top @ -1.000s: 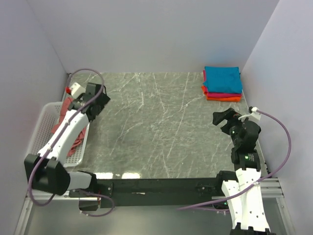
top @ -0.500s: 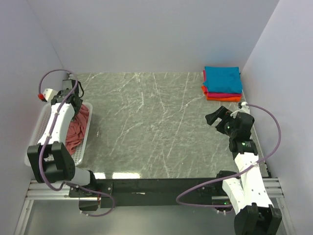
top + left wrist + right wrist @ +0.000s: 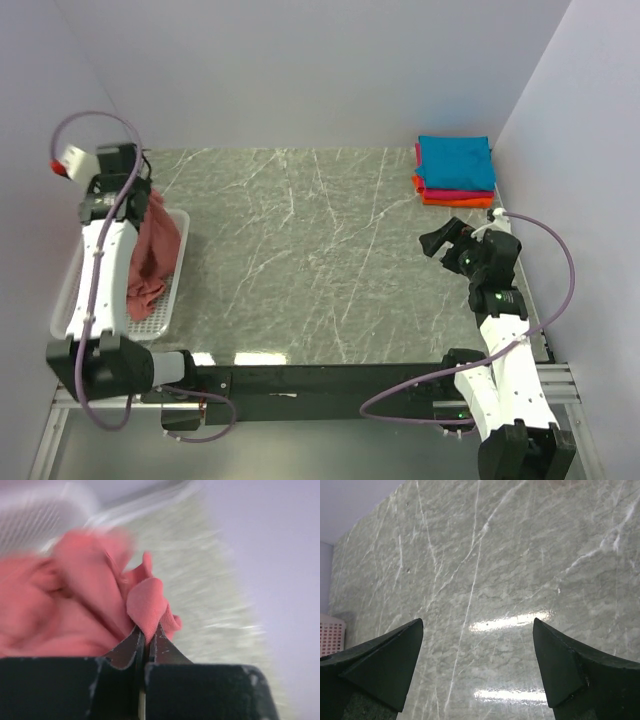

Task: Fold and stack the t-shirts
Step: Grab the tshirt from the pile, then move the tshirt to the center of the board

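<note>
Top view: over the last half second the left gripper (image 3: 128, 185) has risen out of the white plastic mesh basket (image 3: 68, 290) and snapped closed. The salmon-red soft cloth t-shirt (image 3: 155, 250) now hangs below it, its lower end still down in the basket. The right gripper (image 3: 437, 243) hasn't moved: jaws wide, holding nothing, over the grey marbled table (image 3: 320, 250). The flat folded stack of teal, magenta and orange t-shirts (image 3: 455, 172) lies beyond it, apart.

Left wrist view: the left gripper (image 3: 145, 635) is pinched tight on a fold of the salmon-red shirt (image 3: 90, 605) right at the tips. The rest bunches to the left, motion-blurred.

Right wrist view: the right gripper (image 3: 477, 624) is spread, with only table surface between the tips and a basket corner (image 3: 330, 635) far ahead-left.

Meaning: the pick looks good. The shirt likely needs carrying to the table and spreading flat; folding and stacking are not yet done.
</note>
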Tool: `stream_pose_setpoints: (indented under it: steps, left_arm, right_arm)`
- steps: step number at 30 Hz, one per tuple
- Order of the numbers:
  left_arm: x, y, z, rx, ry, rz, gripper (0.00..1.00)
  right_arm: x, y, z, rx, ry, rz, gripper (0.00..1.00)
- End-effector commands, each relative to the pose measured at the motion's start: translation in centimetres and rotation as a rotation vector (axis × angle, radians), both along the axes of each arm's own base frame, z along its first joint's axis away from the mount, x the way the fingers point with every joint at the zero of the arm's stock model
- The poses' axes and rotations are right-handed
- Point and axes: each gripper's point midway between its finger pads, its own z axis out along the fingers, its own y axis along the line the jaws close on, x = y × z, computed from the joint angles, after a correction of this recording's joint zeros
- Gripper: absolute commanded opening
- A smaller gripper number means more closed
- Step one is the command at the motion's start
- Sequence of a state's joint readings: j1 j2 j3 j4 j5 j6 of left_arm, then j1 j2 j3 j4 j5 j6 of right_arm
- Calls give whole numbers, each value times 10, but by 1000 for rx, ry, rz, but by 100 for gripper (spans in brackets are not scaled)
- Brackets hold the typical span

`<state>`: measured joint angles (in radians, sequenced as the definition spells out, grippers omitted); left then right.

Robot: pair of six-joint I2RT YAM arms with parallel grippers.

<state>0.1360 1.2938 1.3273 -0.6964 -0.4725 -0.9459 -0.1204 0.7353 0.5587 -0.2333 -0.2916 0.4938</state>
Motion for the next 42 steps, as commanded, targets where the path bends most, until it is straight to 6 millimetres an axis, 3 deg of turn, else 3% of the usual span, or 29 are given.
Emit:
stream_pose_setpoints:
  steps: [1,2,3,4,5,6,8,11,12,14,15,19,21,23,26,29,32,33,35,36,37,38,39,40,41,42]
  left_arm:
    - [0,-6,153,120,-392,-83,1]
    - [-1,-10,168,126,-419,-109,1]
    - [-7,-13,203,141,-491,-120,1]
    - [-3,-17,214,160,-497,-148,1]
    - [-2,-25,228,171,-523,-191,1]
    - [-5,-40,258,186,-587,-237,1]
    - [9,-64,274,234,-597,-329,1]
    - [18,-133,305,296,-654,-508,1]
    - [13,-162,325,288,-721,-582,1]
    - [20,-194,333,276,-766,-685,1]
    - [15,-215,345,229,-827,-736,1]
    - [0,-305,357,159,-935,-1010,1]
    - [-10,-336,358,169,-947,-1067,1]
    - [-12,-344,358,169,-956,-1073,1]
    - [1,-343,344,149,-929,-1022,1]
    - [21,-341,311,185,-820,-975,4]
    - [49,-332,246,233,-626,-899,14]
    - [64,-324,210,216,-535,-857,16]
    - [77,-315,164,151,-423,-843,16]
    - [90,-296,125,95,-331,-803,17]
    - [96,-294,98,56,-273,-811,19]
    - [99,-284,77,38,-221,-780,24]
    - [100,-265,45,20,-129,-722,36]
    - [104,-252,24,30,-66,-665,60]
    - [103,-243,11,28,-21,-635,72]
    - [99,-229,-10,29,52,-598,91]
  right_arm:
    - [4,7,34,-16,-97,50,96]
    - [4,7,37,-14,-105,52,95]
    - [4,7,38,-16,-106,51,95]
    - [3,7,39,-15,-106,51,95]
    - [3,7,41,-15,-105,49,95]
    - [2,6,41,-20,-105,46,95]
    - [2,6,45,-21,-116,43,95]
    - [1,3,47,-26,-125,23,95]
    - [1,1,48,-28,-125,12,95]
    - [-1,-2,49,-40,-125,-2,95]
    - [-1,-3,49,-43,-126,-9,95]
    - [-2,-2,48,-40,-123,-7,95]
    - [-3,-3,48,-40,-118,-9,95]
    - [-5,-6,48,-54,-109,-21,95]
    - [-7,-11,47,-69,-103,-47,95]
    - [-8,-14,46,-83,-89,-63,95]
    - [-8,-16,42,-91,-71,-70,95]
    - [-8,-16,41,-91,-66,-70,95]
    - [-6,-14,38,-82,-53,-60,95]
    - [-5,-13,36,-79,-46,-50,95]
    - [-3,-12,35,-76,-38,-41,95]
    - [-3,-7,34,-66,-36,-13,95]
    - [-2,-6,34,-65,-32,-7,95]
    - [0,-5,31,-65,-17,3,95]
    - [0,-3,29,-66,-9,16,95]
    - [0,-2,27,-69,-2,24,95]
